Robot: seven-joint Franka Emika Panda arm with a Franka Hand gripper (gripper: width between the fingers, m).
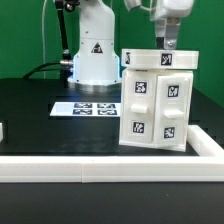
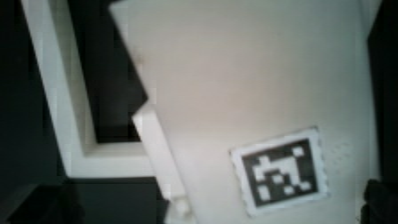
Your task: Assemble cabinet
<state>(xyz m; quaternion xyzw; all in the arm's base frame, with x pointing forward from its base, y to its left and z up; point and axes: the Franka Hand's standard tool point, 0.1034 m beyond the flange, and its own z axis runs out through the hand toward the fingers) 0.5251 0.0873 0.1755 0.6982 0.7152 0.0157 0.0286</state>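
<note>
One assembled-looking cabinet [image 1: 155, 100] stands upright on the black table [image 1: 40, 115], toward the exterior view's right, close to the white border rail [image 1: 100, 165] along the near edge. Front face shows what look like two door panels, each with tags; a top panel [image 1: 160, 58] with two tags sits across the body and appears askew, not yet seated, though its joints cannot be checked from here. The gripper [image 1: 169, 40] hangs just above that top panel, jaws spread wide, holding nothing. The marker board [image 1: 86, 108] lies flat to the left of the cabinet, apart from it. Wrist view: a white tagged panel [image 2: 267, 130] at very close range, blurred. Judgement: the build is near its end; no loose parts visible on the table; what is left is to straighten and seat the top.
</note>
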